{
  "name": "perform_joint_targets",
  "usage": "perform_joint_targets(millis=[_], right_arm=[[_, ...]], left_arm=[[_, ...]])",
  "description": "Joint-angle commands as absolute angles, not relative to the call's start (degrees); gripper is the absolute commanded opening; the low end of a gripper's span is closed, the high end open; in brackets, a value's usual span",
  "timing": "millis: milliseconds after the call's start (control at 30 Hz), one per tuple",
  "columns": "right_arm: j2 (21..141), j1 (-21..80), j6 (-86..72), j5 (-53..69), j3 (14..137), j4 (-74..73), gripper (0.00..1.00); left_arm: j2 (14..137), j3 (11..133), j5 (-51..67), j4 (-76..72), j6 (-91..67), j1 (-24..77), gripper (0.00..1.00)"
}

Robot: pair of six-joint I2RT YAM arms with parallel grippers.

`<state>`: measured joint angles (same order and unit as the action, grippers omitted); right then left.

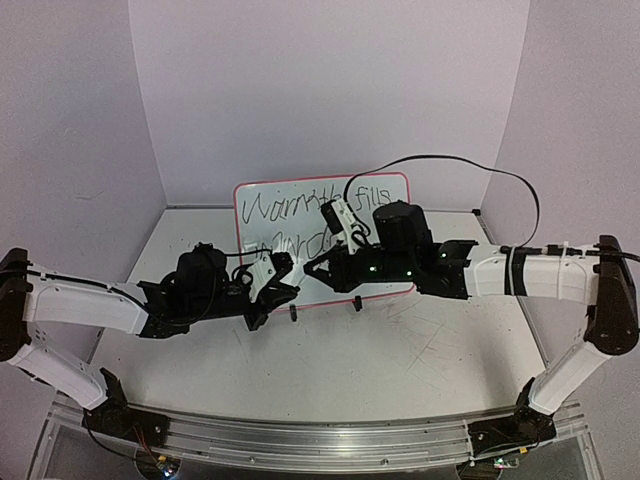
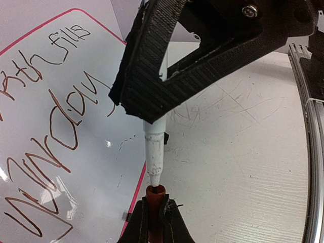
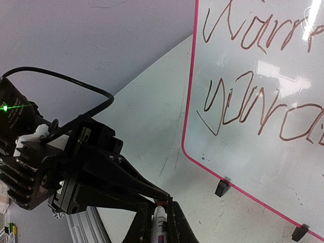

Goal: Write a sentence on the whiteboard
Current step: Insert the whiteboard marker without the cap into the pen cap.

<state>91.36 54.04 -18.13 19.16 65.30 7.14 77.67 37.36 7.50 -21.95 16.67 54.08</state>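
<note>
- Room first: I'm looking into a plain pale box. The back wall (image 1: 330, 90) is at 12 o'clock and the side panels (image 1: 60, 150) are at 9 and 3, all a whitish lilac.
- The table (image 1: 200, 360) is a light grey-white top, scuffed with thin dark scratches, heaviest toward 3 o'clock of the middle. A metal rail (image 1: 320, 438) runs along the 6 o'clock edge, with both arm bases sitting on it.
- The whiteboard (image 1: 290, 228) stands upright at the 12 o'clock end, face toward me, with a thin pink-red frame.
- The sentence (image 1: 305, 210) is on it in two lines of dark cursive. I read "Warmth fills" on top. The lower line is messier, something like "your day".
- A black cable (image 1: 480, 165) arcs over the right arm at about 2 o'clock.
- The right gripper (image 3: 161, 210) reaches in from 4 o'clock, jaws clamped tight on a white marker (image 2: 154, 152), just in front of the board's bottom edge.
- The left gripper (image 2: 155, 210) reaches in from 8 o'clock and is closed on a red cap (image 2: 155, 191). The marker's nib end is touching the cap's mouth, but I can't tell how far in it is.
- Two black clip feet (image 1: 293, 313) prop the board's lower edge.
</note>
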Motion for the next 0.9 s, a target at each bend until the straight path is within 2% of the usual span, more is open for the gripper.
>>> perform_joint_targets(millis=[0,533,867], right_arm=[[93.65,54.53,-18.32,20.49,66.19,8.88,0.00],[90.71,54.47,-18.87,17.50,63.20,10.45,0.00],[95.63,55.00,-17.60,20.12,66.09,8.26,0.00]], left_arm=[[75.58,38.29,8.31,-26.15,16.88,54.42,0.00],[73.68,36.81,7.64,-26.36,17.16,54.40,0.00],[74.03,39.17,7.69,-26.42,16.36,54.40,0.00]])
